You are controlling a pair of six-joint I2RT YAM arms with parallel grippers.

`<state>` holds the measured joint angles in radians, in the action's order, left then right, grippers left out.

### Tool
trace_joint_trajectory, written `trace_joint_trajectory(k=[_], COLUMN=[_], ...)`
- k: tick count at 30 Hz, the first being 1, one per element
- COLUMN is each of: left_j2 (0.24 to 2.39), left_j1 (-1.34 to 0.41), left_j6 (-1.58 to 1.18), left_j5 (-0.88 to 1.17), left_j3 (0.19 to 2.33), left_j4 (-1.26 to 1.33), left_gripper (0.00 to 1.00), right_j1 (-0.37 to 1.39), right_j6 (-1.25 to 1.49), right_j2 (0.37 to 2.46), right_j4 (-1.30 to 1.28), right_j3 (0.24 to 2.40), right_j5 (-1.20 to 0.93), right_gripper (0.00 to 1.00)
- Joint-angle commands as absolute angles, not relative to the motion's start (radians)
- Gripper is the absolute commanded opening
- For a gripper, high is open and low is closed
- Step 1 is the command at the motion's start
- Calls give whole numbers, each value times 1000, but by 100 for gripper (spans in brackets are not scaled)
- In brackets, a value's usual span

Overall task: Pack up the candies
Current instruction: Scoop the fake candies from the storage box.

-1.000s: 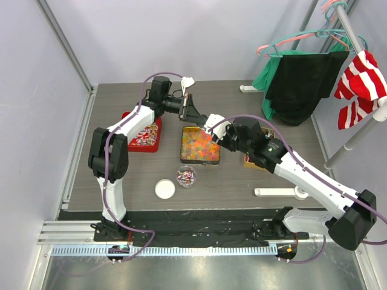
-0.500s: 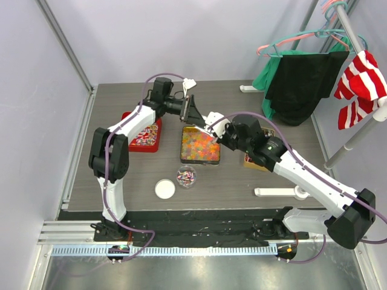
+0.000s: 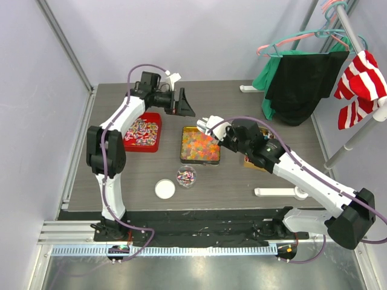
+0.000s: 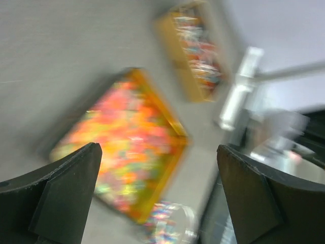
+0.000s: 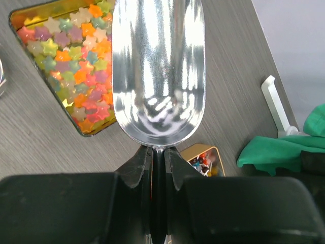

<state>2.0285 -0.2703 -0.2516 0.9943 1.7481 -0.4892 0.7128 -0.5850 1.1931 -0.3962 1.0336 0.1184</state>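
Grey wood-grain worktop [image 3: 242, 175] is carrying a square gold tin [image 3: 200, 162], with star-shaped multicoloured candies [image 3: 198, 145] lying inside. Left gripper [image 3: 187, 103] is hovering beyond the tin, jaws spread wide, holding nothing. Right gripper [image 5: 158, 152] is pinching the handle of a shiny metal scoop [image 5: 158, 71] by the tin's far edge.

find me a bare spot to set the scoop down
Bare table at the back, between the left gripper and the green cloth; also in front, between the candy jar and the white stand foot. Crowded around the gold tin, red tray and right gripper.
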Motion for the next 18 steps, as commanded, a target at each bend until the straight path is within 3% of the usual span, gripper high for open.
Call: trace_joint_trajectory(k=[1, 4, 13, 18], left_j2=[2052, 2059, 2054, 2057], left_j1=[-271, -301, -350, -376], left_j6=[-62, -25, -21, -20], left_j5=[609, 450, 313, 232], left_j3=[1778, 1750, 1694, 1680], left_j4=[-624, -635, -664, -670], left_gripper=[100, 100, 98, 88], right_j1=[719, 716, 715, 713], right_j6=[-640, -646, -649, -647], right_j2=[1144, 1149, 1155, 1147], right_j4=[-388, -406, -445, -453], right_j3=[1042, 1060, 1124, 1137], right_j5=[135, 147, 158, 158], right_gripper=[1, 1, 1, 1])
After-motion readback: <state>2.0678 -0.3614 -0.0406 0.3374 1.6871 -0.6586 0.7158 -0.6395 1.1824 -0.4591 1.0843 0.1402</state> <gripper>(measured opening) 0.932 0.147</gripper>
